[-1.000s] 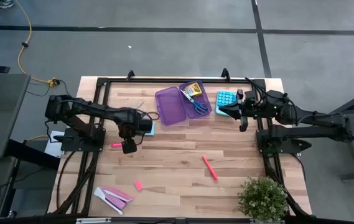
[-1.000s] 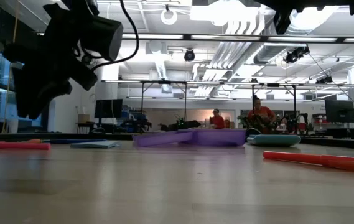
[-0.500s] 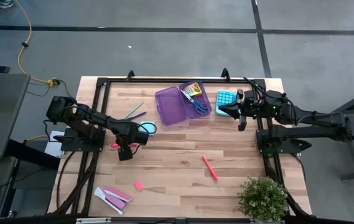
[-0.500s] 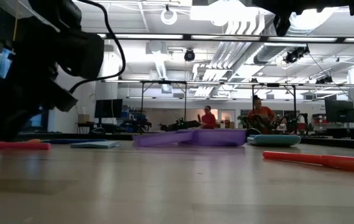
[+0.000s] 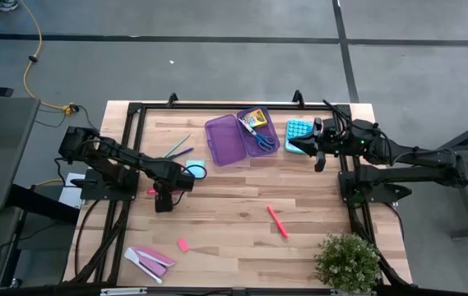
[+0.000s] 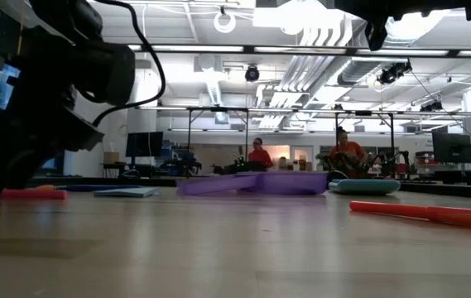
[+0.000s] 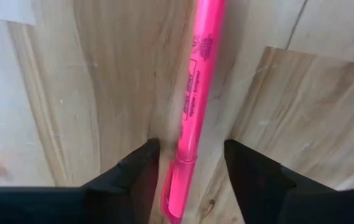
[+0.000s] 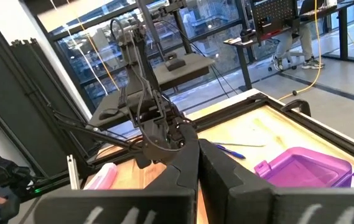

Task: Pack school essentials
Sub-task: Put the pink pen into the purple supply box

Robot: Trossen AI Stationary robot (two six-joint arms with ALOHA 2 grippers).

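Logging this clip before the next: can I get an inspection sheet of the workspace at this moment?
Surface: wooden table, black frame along its edges.
Job's things: purple case open, scissors and crayon box inside; pencils, notepad, eraser, loose marker.
Clutter: calculator, pink-and-white pieces, potted plant.
Grippers: left tool open, straddling a pink marker; right tool shut, beside the calculator.
Cables: yellow cord on the floor.
Surroundings: people far behind.

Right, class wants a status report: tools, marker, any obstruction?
Left tool open, straddling the pink marker on the table. Right tool shut, waiting by the calculator. Nothing obstructing the marker.
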